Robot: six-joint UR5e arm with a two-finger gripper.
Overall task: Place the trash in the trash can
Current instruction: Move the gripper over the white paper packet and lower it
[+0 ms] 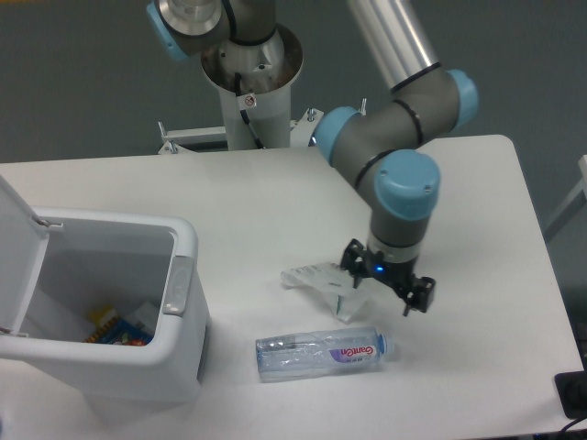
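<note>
White bench (275,202) fills most of the view, with a dark grey wall behind it. On it, right of centre, lies the clear packaging piece (321,282), an angular scrap with one end lifted. Just nearer the camera and apart from it, the clear bottle (321,351) lies on its side, its pale blue cap pointing right. Neither is in the trash can (138,312), which stands at the left edge, well apart from both, with its lid (14,257) swung up and some coloured scraps already in the bottom.

The gripper (385,286) hangs at the right end of the packaging piece, jaws spread and pinching nothing; whether a fingertip touches the plastic I cannot tell.

Risks, as I judge them: the packaging is thin, springy and irregular, so jaws closing on a sloped face could squeeze it out sideways or crush it without a firm hold. A descent slightly off could shove it into the bottle and roll the bottle toward the bench edge. The bottle, round and smooth, may roll or slip when gripped. A low carry could clip the can's rim.

Count: one bottle, one packaging piece, one trash can, one arm (404,179).
</note>
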